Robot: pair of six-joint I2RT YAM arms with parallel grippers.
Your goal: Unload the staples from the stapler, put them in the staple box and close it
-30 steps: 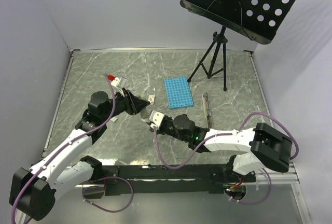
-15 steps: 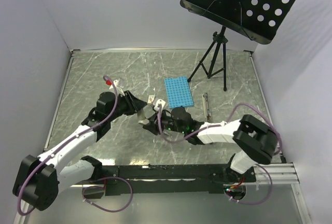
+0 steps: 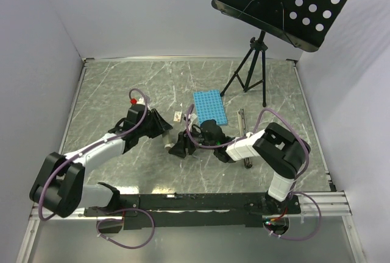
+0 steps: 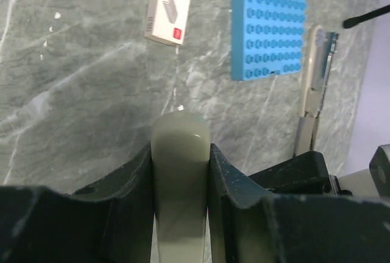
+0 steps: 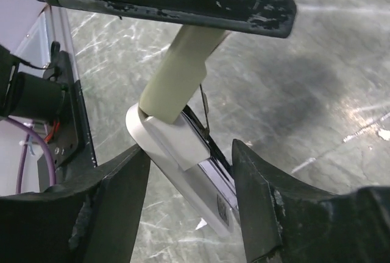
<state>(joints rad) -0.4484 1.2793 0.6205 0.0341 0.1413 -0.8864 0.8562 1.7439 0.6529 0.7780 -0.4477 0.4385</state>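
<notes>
Here, a cream-and-white hinged tool (image 4: 180, 178) is clamped tight between the fingers of the left gripper (image 3: 163, 130), while its white lower half is straddled by the spread fingers of the right gripper (image 5: 190, 178); whether those fingers touch it cannot be told. Another long, thin tool is seen lying flat on the marble tabletop (image 3: 122, 92), ungripped, at about 3 o'clock from both grippers and near the 4 o'clock corner of the blue studded plate (image 3: 209, 108). A small staple box (image 4: 168, 6) is seen at the plate's 9 o'clock.
</notes>
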